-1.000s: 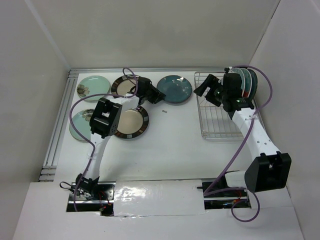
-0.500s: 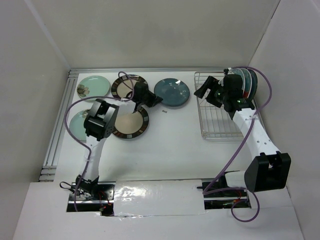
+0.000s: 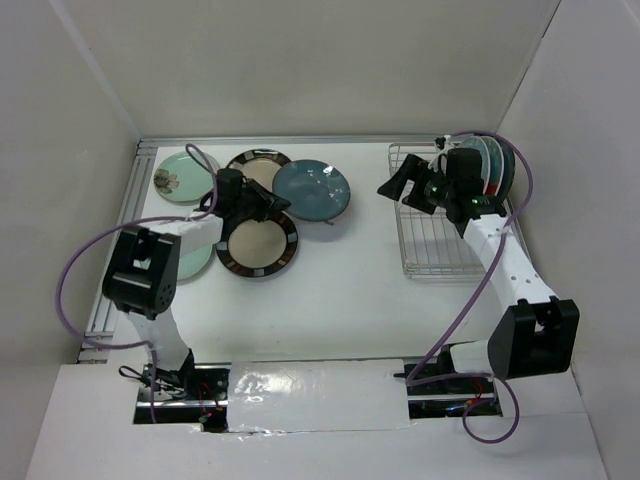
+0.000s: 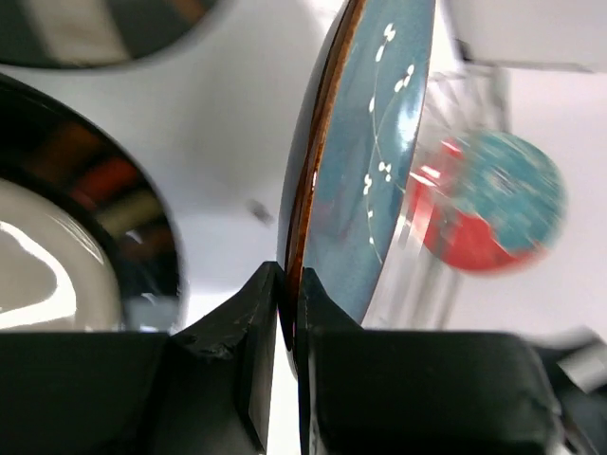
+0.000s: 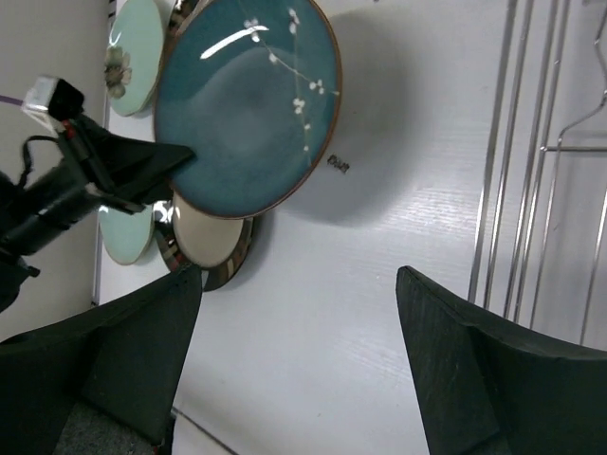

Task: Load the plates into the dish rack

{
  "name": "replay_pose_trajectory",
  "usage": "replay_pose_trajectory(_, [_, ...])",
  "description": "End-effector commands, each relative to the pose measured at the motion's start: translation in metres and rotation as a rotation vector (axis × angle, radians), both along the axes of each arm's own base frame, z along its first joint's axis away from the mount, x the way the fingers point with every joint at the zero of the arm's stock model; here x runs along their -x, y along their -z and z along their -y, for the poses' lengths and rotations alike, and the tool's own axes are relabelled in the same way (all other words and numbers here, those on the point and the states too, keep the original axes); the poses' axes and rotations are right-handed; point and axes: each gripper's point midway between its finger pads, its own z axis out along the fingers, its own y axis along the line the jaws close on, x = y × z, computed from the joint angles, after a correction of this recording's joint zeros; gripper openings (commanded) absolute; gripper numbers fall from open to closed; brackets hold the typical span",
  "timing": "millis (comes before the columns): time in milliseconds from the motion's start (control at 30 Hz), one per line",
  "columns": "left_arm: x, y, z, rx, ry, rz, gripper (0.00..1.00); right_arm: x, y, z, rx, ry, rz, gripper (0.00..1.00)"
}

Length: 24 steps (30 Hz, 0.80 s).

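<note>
While the left gripper (image 3: 266, 203) stays out of the way of nothing else, I log it as clamped on the left rim of a dark teal plate (image 3: 311, 190). The plate is off the white table (image 3: 340, 290) and tilted, and the right wrist view shows its shadow on the surface beneath. In the left wrist view both fingers (image 4: 237, 332) pinch the brown rim edge-on with no gap visible. From overhead the held plate overlaps the edge of the far striped cream plate (image 3: 255, 163). The near striped cream plate (image 3: 258, 245) lies flat just below the gripper. A mint-green flower plate (image 3: 178, 176) sits at the far left, and a second mint-green plate (image 3: 196, 262) lies partly under the left arm. The right gripper (image 3: 402, 188) hovers at the left side of the dish rack (image 3: 440, 250), jaws spread wide with nothing between them. The rack stands at the right of the table, well apart from the held plate. Racked plates (image 3: 497, 165) stand upright at its far right end, teal and red showing. A small dark scrap (image 3: 330, 222) lies on the table below the near edge of the held plate.
</note>
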Motion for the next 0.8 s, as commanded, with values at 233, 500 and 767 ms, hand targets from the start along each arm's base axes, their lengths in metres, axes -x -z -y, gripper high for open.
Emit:
replay_pose_trajectory(233, [0.078,-0.182,0.040,0.238,0.405,0.582,0.00,0.010,-0.007,-0.057,-0.060,-0.225,0.063,0.89])
replay_pose_trajectory(500, [0.106,-0.187,0.054,0.233,0.517,0.625,0.00,0.013,-0.013,-0.074,-0.083,-0.280,0.088,0.63])
replay_pose_trajectory(767, [0.102,-0.175,0.055,0.180,0.538,0.583,0.23,0.014,-0.020,-0.067,-0.015,-0.282,0.129,0.00])
